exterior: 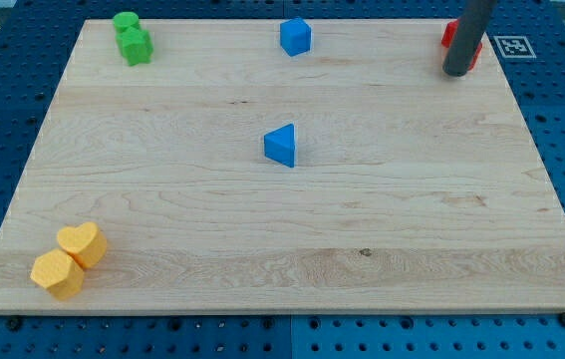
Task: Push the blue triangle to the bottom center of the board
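The blue triangle [281, 146] lies near the middle of the wooden board [282, 229], a little above centre. My tip [457, 72] is at the view's top right, far to the right of and above the triangle, right against a red block [448, 37] that the rod partly hides. A blue cube [295, 37] sits at the top centre, above the triangle.
Two green blocks [133, 39] touch each other at the top left. An orange heart [83, 243] and an orange hexagon-like block [57, 273] touch at the bottom left. A fiducial marker [511, 46] lies off the board at the top right.
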Tool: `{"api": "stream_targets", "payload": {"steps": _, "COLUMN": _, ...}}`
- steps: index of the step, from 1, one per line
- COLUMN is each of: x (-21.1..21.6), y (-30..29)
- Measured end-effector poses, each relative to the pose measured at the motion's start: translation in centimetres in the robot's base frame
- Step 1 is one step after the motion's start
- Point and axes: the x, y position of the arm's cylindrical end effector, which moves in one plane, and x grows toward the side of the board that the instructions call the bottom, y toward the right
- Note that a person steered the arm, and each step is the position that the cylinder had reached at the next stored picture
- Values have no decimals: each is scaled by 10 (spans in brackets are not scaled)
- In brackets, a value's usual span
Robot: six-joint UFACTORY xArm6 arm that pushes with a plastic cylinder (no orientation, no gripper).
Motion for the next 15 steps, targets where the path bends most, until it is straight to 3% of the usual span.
{"api": "stream_targets", "payload": {"steps": 4, "x": -6, "y": -13}}
{"api": "stream_targets", "payload": {"steps": 7, "x": 68, "y": -175}}
{"api": "stream_targets", "payload": {"steps": 8, "x": 70, "y": -225}}
{"api": "stream_targets", "payload": {"steps": 10, "x": 153, "y": -221}}
{"api": "stream_targets", "payload": {"steps": 13, "x": 224, "y": -197}}
{"api": "stream_targets", "payload": {"steps": 14, "x": 226, "y": -200}}
{"api": "stream_targets", "payload": {"steps": 15, "x": 188, "y": -232}}
